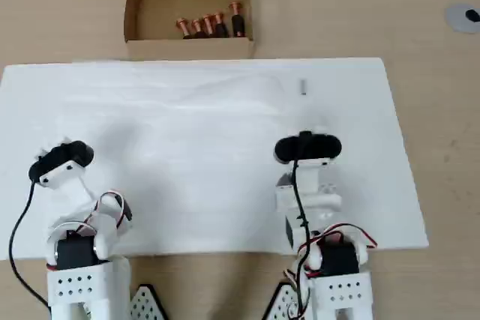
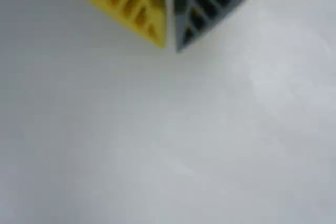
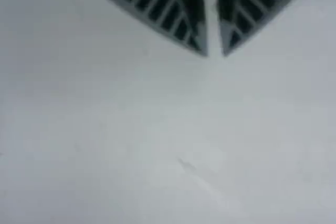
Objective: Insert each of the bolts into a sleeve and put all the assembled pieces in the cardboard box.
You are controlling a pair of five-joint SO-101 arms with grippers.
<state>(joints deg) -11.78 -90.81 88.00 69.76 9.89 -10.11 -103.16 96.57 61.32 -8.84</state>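
White sheet (image 1: pixel 195 148), boxed bolts (image 1: pixel 210 26), heads seemingly pointing away

Tan wooden table (image 1: pixel 442 95), and spread over most of it a white sheet (image 1: pixel 195 155). Right at the sheet's far edge, on bare wood, an open cardboard box (image 1: pixel 135 13). Out on the sheet toward the far right, one small grey piece (image 1: pixel 303 86), well apart from the rest. Far right corner, a grey disc (image 1: pixel 461 17). Near edge, two arm bases (image 1: pixel 75 290) side by side

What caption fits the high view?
Assembled bolts lie together inside the cardboard box, beyond the white sheet on the table.
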